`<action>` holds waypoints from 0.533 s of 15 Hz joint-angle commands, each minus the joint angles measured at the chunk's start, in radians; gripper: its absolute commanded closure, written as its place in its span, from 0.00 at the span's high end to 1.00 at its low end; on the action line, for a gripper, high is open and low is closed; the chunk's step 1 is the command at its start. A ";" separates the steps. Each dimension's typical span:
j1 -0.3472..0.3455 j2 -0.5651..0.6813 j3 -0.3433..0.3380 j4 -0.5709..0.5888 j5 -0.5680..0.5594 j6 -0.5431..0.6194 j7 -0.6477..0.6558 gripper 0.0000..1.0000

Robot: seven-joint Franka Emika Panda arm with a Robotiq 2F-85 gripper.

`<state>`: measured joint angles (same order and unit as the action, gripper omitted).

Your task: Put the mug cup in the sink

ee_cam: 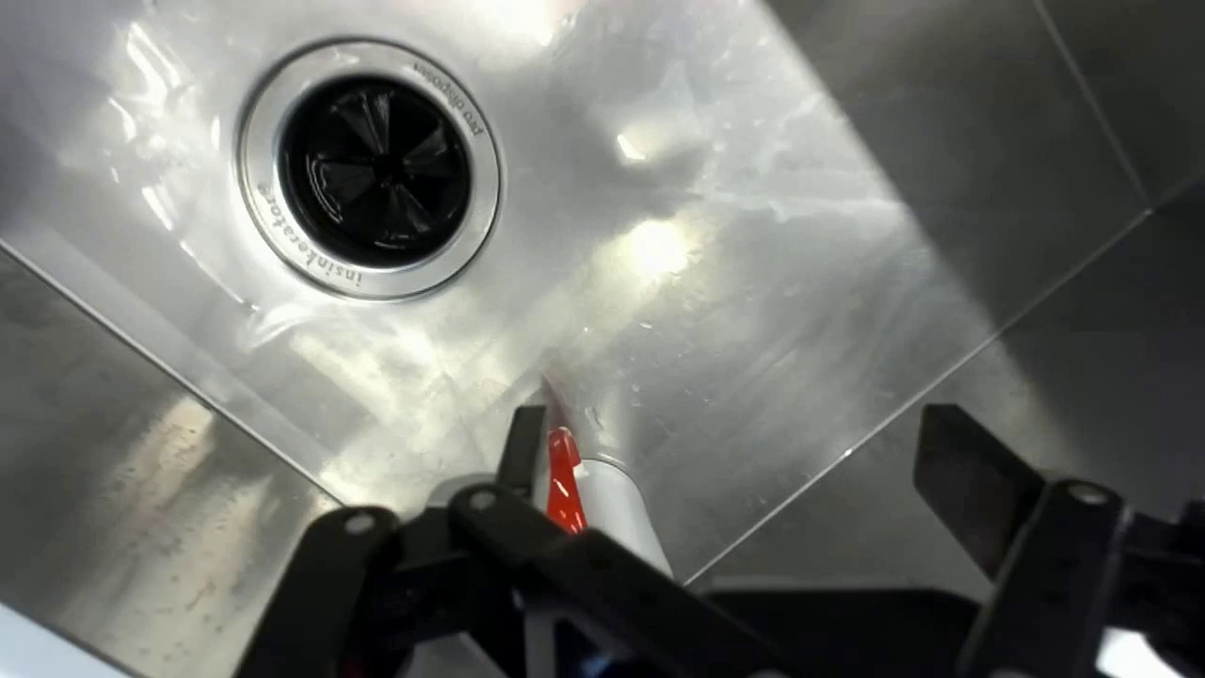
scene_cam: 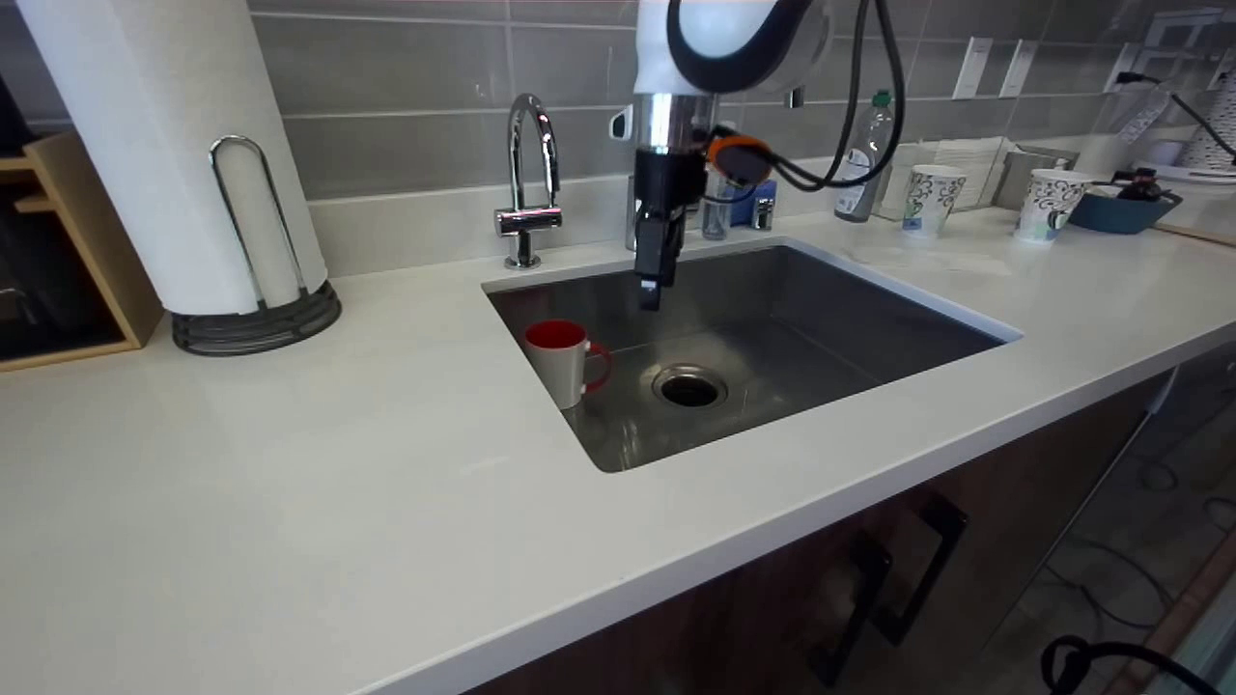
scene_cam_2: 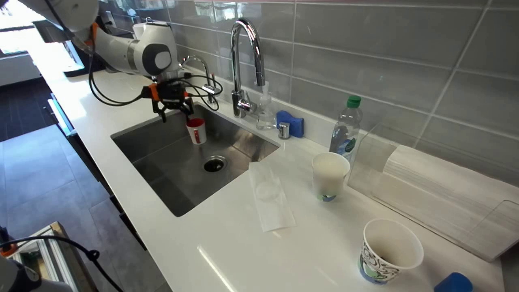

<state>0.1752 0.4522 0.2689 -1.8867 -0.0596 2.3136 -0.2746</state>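
In an exterior view, the red-lined white mug (scene_cam: 557, 376) stood upright in the stainless-steel sink (scene_cam: 811, 352), left of the drain (scene_cam: 689, 386) | in an exterior view, our gripper (scene_cam_2: 176, 117) hung above, wide, unladen | wrist view: red handle (ee_cam: 565, 485) showed beside one fingertip (ee_cam: 521, 450); we judged a straight, wide-jawed lift safest

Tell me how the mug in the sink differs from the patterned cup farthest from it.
The mug has a red handle; the patterned cup shows no handle. The mug is red inside; the patterned cup is off-white inside. The mug stands in the sink; the patterned cup stands on the counter. Both stand upright, open at the top.
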 commanded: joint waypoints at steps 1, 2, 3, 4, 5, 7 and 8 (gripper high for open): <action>-0.009 -0.190 0.000 -0.095 0.119 -0.064 0.117 1.00; -0.005 -0.221 -0.004 -0.091 0.148 -0.087 0.152 1.00; 0.001 -0.247 -0.007 -0.083 0.170 -0.107 0.182 1.00; 0.007 -0.270 -0.009 -0.080 0.182 -0.118 0.206 1.00; 0.013 -0.293 -0.010 -0.076 0.194 -0.127 0.230 1.00; 0.027 -0.332 -0.010 -0.071 0.198 -0.139 0.286 1.00; 0.034 -0.346 -0.010 -0.069 0.194 -0.145 0.311 1.00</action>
<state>0.1839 0.1684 0.2678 -1.9358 0.1085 2.1944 -0.0379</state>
